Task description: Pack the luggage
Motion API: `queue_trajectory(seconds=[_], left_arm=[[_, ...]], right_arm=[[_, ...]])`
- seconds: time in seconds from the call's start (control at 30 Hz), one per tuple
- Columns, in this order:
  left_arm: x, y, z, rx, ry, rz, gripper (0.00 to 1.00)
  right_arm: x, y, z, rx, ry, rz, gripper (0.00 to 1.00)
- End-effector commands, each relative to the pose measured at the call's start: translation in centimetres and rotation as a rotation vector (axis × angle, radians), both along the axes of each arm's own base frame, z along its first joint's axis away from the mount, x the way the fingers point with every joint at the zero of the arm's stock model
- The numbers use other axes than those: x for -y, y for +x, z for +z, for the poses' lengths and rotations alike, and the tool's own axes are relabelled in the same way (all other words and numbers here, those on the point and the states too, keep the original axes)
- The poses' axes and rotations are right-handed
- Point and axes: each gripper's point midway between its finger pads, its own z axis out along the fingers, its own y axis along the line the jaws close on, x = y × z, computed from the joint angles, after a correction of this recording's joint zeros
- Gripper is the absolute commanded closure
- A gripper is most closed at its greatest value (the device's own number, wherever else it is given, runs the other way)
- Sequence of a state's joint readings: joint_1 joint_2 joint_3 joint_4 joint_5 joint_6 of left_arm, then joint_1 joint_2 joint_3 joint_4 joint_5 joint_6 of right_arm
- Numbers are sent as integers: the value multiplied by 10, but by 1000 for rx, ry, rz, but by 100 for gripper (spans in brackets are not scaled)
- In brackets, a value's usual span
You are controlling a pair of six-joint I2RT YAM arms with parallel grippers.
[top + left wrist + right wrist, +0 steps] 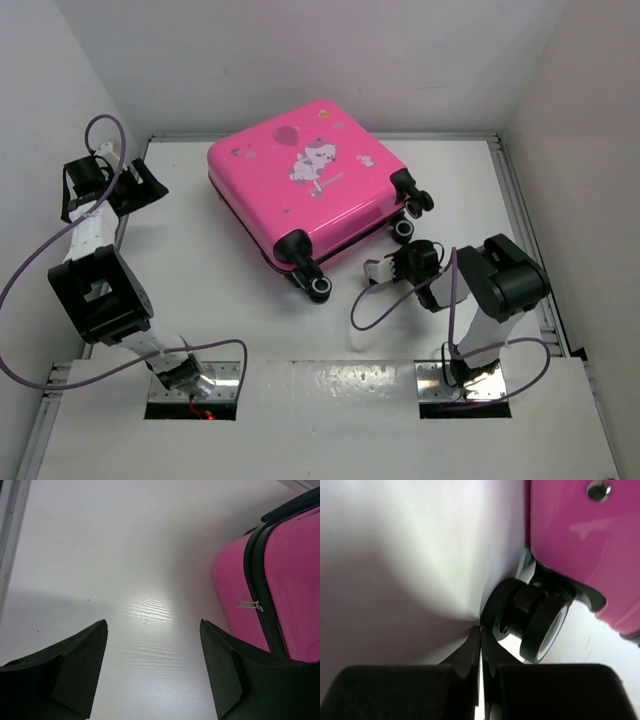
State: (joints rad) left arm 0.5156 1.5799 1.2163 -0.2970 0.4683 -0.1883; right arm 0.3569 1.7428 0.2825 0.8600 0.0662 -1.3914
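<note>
The pink suitcase (305, 185) lies flat on the white table (200, 300), towards the far middle, with its cartoon-printed shell facing up. The two halves look shut. In the left wrist view the black zipper seam (260, 580) runs unbroken down the side, with a small pale zipper pull (248, 605) lying against it.

As I read it, the case's long axis runs on a diagonal. The wheeled end points near and right, and the other end points far and left.

The right gripper (375, 273) is much the nearer of the two. It sits low on the table just off the wheeled end, aimed at the case. Its fingers are pressed together with nothing between them, and the tips are right beside one black caster (542, 630). I can't make out from here whether they touch it.

The left gripper (145, 192) is out by the far-left edge of the table, with the case off to its right and a stretch of bare tabletop between them. Its jaws stand wide apart and hold nothing.

The zipper side faces the left arm, so anything to do with the pull would probably fall to that arm. The right arm is placed to steady or nudge the wheel end.
</note>
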Motion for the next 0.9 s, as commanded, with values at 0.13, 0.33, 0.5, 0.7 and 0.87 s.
queue_trajectory(seconds=[0.13, 0.33, 0.5, 0.7, 0.87], left_arm=[[1, 18, 16, 54, 33, -23, 21], [3, 13, 16, 55, 42, -29, 21], [12, 6, 8, 47, 19, -51, 21], [17, 7, 8, 56, -40, -34, 21], [24, 9, 13, 70, -95, -36, 21]], right_arm=[[-2, 21, 8, 28, 123, -16, 100], [-7, -12, 16, -254, 411, -296, 100], [-35, -57, 70, -457, 925, -479, 100], [-29, -70, 91, -564, 1277, -974, 100], [-5, -65, 94, -650, 1517, -1503, 100]])
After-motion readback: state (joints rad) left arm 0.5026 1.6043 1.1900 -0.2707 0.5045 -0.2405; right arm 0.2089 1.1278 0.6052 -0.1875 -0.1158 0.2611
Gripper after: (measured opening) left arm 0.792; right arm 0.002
